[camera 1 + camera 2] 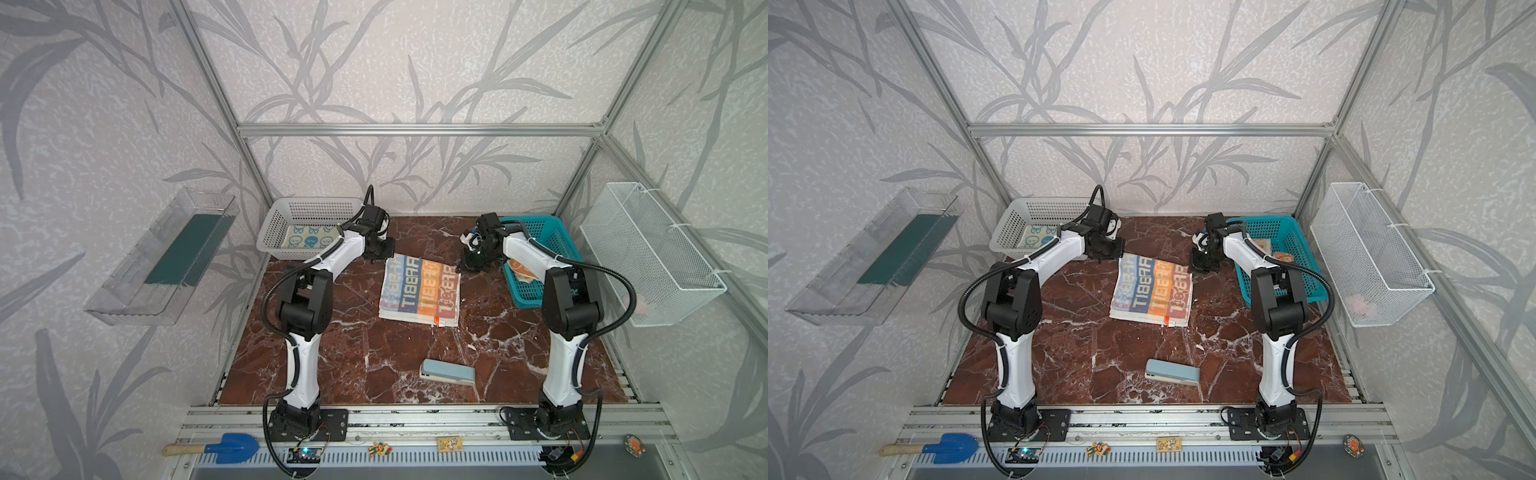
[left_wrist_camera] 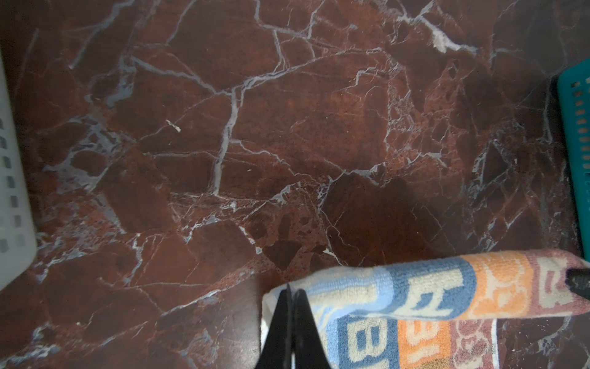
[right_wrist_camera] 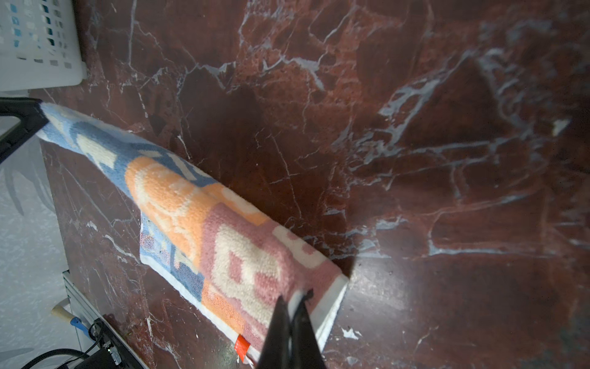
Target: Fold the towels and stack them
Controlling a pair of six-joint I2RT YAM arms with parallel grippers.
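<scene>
A towel with blue, orange and pink lettered blocks (image 1: pixel 419 291) (image 1: pixel 1152 291) lies in the middle of the marble table. My left gripper (image 1: pixel 380 257) (image 2: pixel 292 289) is shut on its far left corner. Over at the far right corner my right gripper (image 1: pixel 462 266) (image 3: pixel 295 295) is shut on the white hem. The far edge (image 2: pixel 431 287) (image 3: pixel 198 204) is stretched between them, raised over the layer beneath. A cream-and-blue towel (image 1: pixel 309 240) lies in the white basket (image 1: pixel 291 208). An orange-and-cream towel (image 1: pixel 521 268) lies in the teal basket (image 1: pixel 552 232), partly hidden by the right arm.
A pale blue stapler-like block (image 1: pixel 448 372) lies near the table's front. On the right wall hangs a white wire basket (image 1: pixel 648 253), on the left wall a clear tray (image 1: pixel 162 257). A blue shovel (image 1: pixel 230 448) rests on the front rail.
</scene>
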